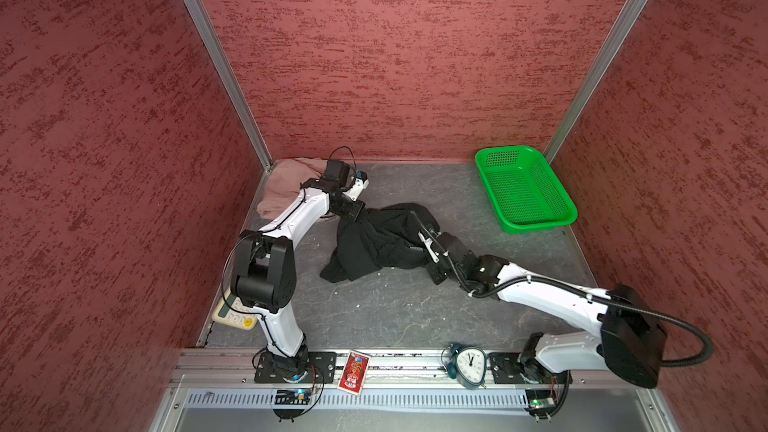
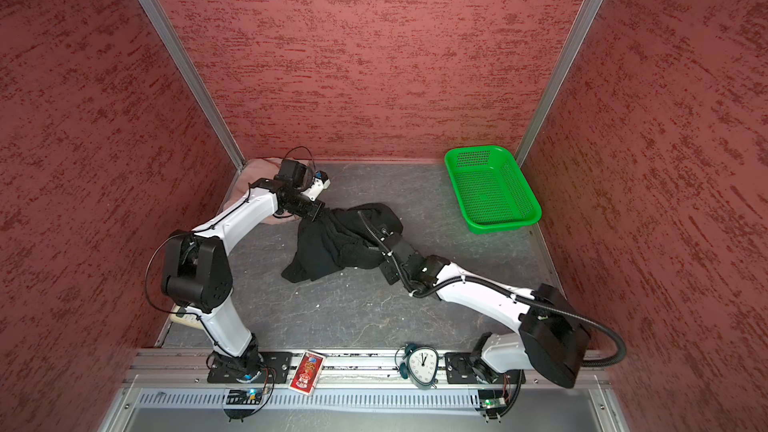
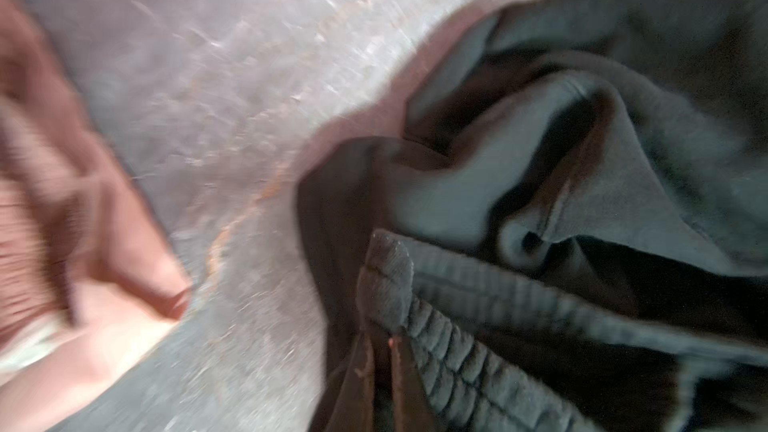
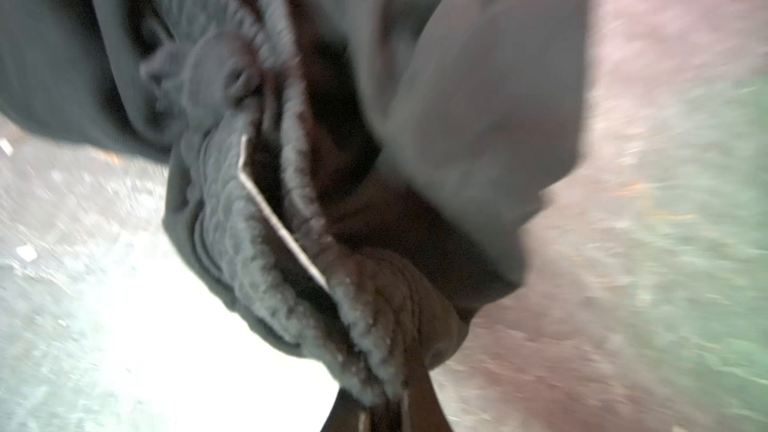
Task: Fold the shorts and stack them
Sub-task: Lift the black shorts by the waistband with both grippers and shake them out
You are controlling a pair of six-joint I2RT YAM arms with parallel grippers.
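Quick rundown for you: the black shorts (image 1: 374, 243) sit crumpled around the middle of the table (image 1: 395, 313), and both your arms have a piece of them. In both top views your left gripper (image 1: 358, 213) meets the bunch at its far left end and your right gripper (image 1: 428, 268) is at its right edge. From up there you can't make out the fingertips, they're lost in dark fabric.

The wrist cams settle it. In the left wrist view the fingers (image 3: 361, 380) are pressed together on a fold of the ribbed waistband (image 3: 436, 338). In the right wrist view it's the same deal: fingers (image 4: 424, 401) pinched on the gathered band, cloth draping off them. Both wrist shots are pretty blurry, fwiw.

The pink shorts (image 1: 286, 187) are wadded into the far left corner of the table, partly hidden behind your left arm (image 1: 295, 214). The left wrist cam catches a pink edge of them near the black pair, with bare table between. The green basket (image 1: 561, 218) in the far right corner shows clearly only from above. Same goes for the alarm clock (image 1: 469, 363) and the red card (image 1: 353, 371) on the rail (image 1: 415, 367) along the near edge.
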